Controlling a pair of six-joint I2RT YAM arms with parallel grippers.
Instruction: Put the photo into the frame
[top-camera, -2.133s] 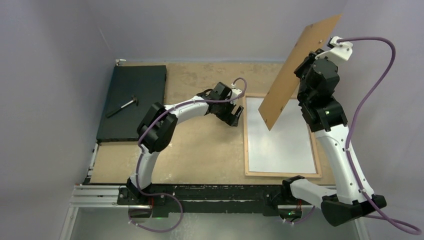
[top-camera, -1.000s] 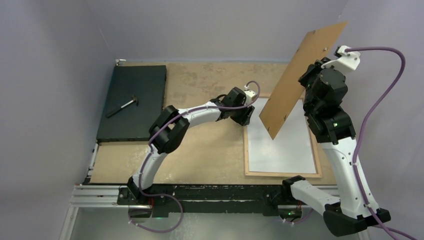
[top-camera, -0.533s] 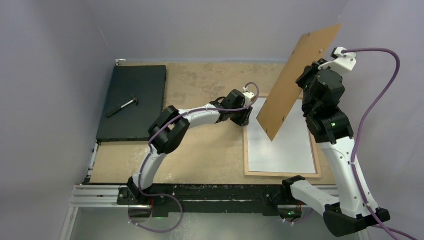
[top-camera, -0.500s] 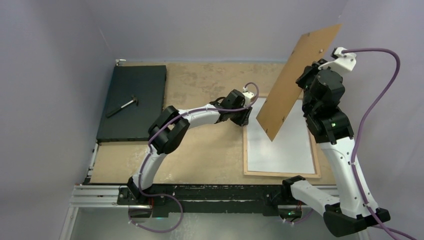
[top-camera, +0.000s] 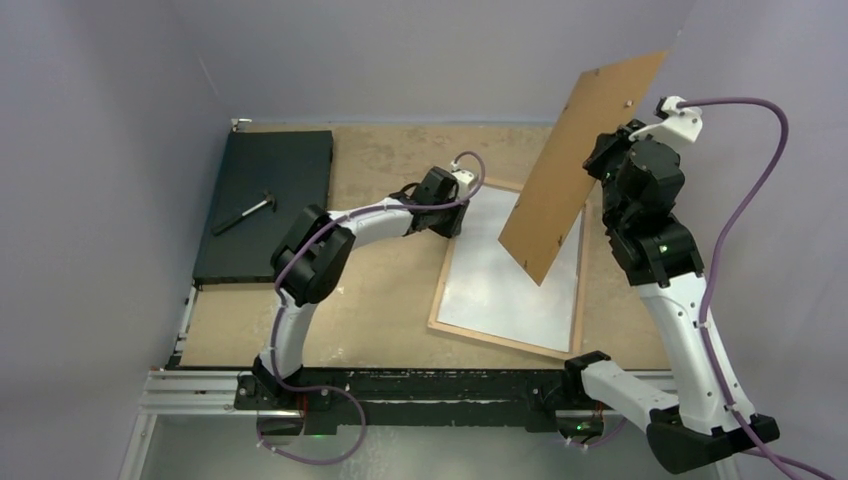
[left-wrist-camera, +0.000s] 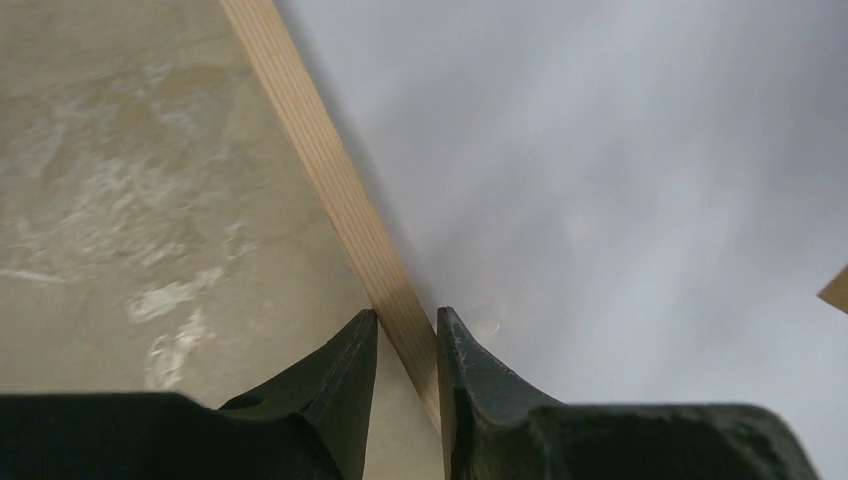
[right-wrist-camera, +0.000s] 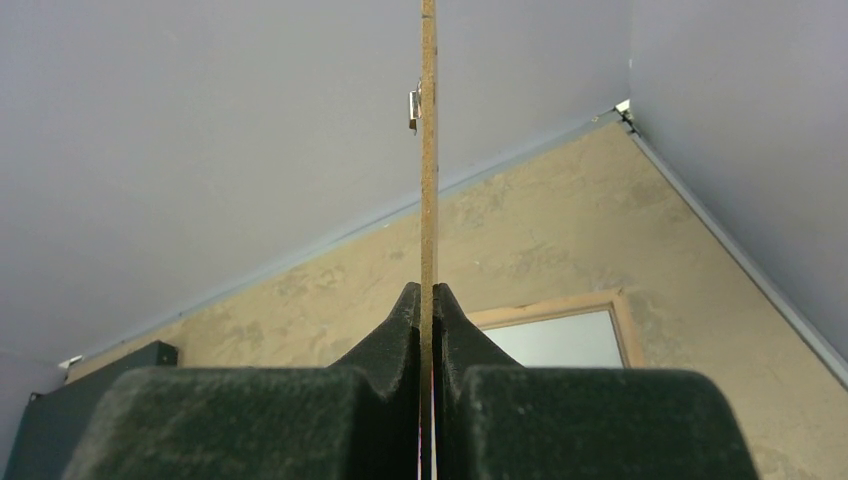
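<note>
The frame (top-camera: 440, 280) lies back-up and skewed on the table, its light wooden rails around the white back of the photo (top-camera: 500, 290). My left gripper (top-camera: 448, 215) is shut on the frame's left rail (left-wrist-camera: 320, 170); the wood sits between its fingertips (left-wrist-camera: 405, 315), with the photo's white back (left-wrist-camera: 600, 200) to the right of it. My right gripper (right-wrist-camera: 427, 290) is shut on the edge of a brown backing panel (top-camera: 580, 160), held tilted in the air above the frame's far right part. Part of the frame (right-wrist-camera: 545, 305) shows below it.
A flat black board (top-camera: 265, 200) lies at the far left of the table with a small hammer-like tool (top-camera: 245, 212) on it. Grey walls close in behind and on the right. The black rail with the arm bases runs along the near edge.
My left gripper closed on the frame's left rail and pulled it left, so the frame with the photo now lies turned and skewed. The right arm shifted the panel slightly left.
</note>
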